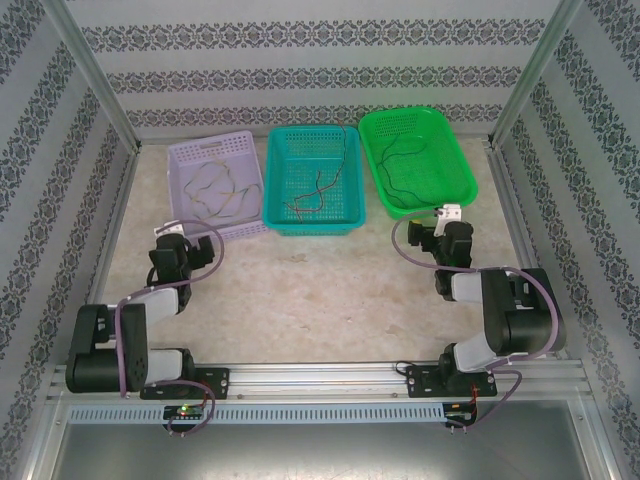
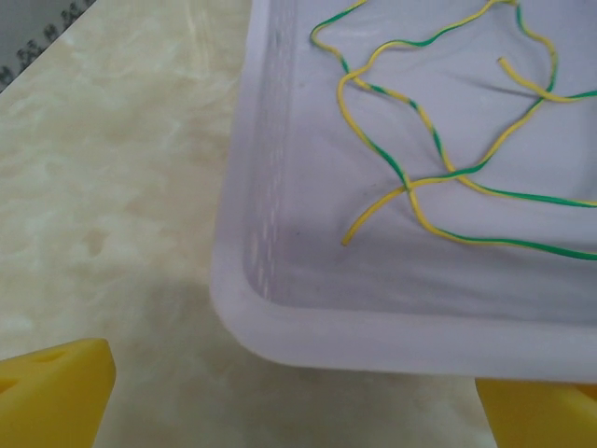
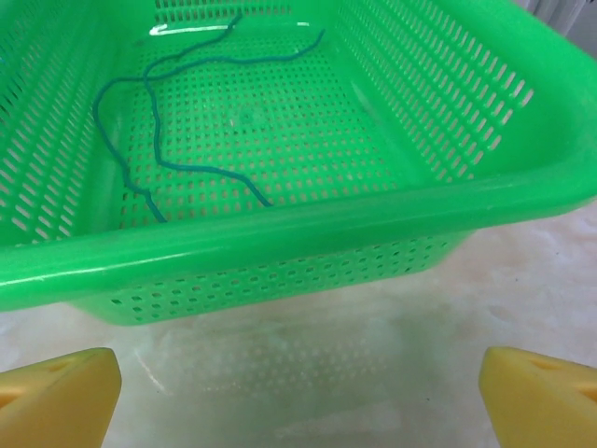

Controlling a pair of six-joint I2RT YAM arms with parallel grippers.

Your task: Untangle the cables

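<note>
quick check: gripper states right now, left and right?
Left gripper: open, holding nothing, at the purple basket.
Right gripper: open, holding nothing, at the green basket.

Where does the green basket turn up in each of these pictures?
Top view: green basket, upper right of the picture.
Right wrist view: its near rim runs across the middle.
Left wrist view: faces the purple basket.
Shared landmark: the thin dark wire lying inside the green basket.
</note>
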